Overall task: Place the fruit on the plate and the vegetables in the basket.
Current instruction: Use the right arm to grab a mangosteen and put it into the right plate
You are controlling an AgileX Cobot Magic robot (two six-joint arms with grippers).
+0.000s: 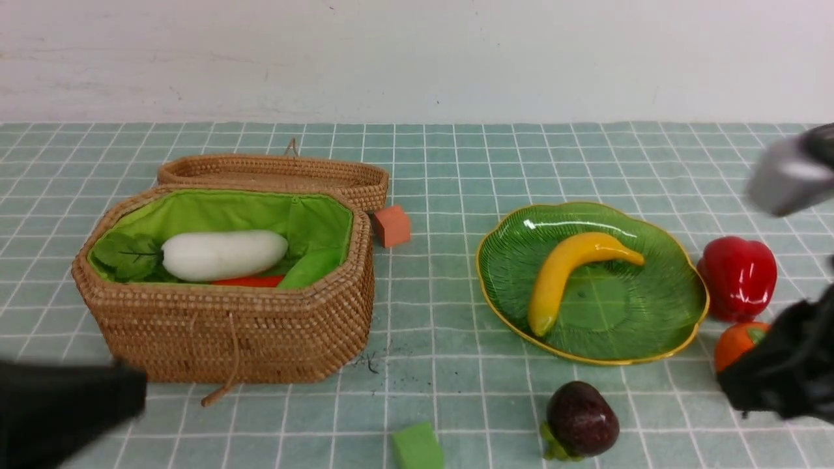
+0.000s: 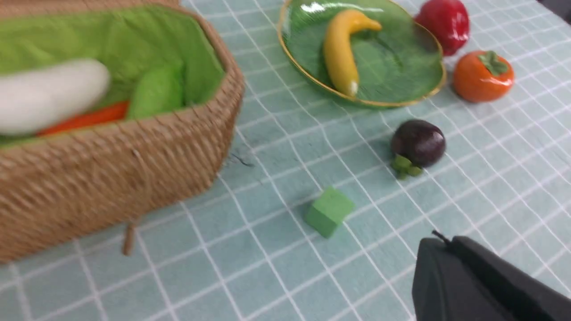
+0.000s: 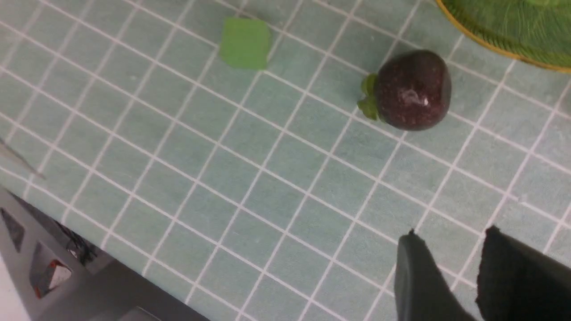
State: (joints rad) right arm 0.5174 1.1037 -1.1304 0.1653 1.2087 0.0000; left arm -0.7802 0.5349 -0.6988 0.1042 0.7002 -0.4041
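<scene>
The yellow banana [image 1: 567, 273] lies on the green leaf plate [image 1: 677, 306]. The dark purple mangosteen [image 1: 582, 418] lies on the cloth in front of the plate and also shows in the right wrist view [image 3: 412, 89]. The orange persimmon [image 1: 736, 342] is half hidden behind my right gripper [image 1: 775, 374], which hangs open and empty above the cloth [image 3: 451, 232]. The red bell pepper [image 1: 739, 277] stands right of the plate. The wicker basket [image 1: 228, 332] holds the white radish [image 1: 225, 254], the carrot [image 1: 251, 281] and the green gourd [image 1: 316, 267]. My left gripper [image 2: 443, 241] is shut and empty.
A green foam block [image 1: 417, 448] lies at the front middle. An orange-brown cube [image 1: 391, 226] sits by the basket's open lid [image 1: 273, 174]. The table's front edge shows in the right wrist view [image 3: 134, 276].
</scene>
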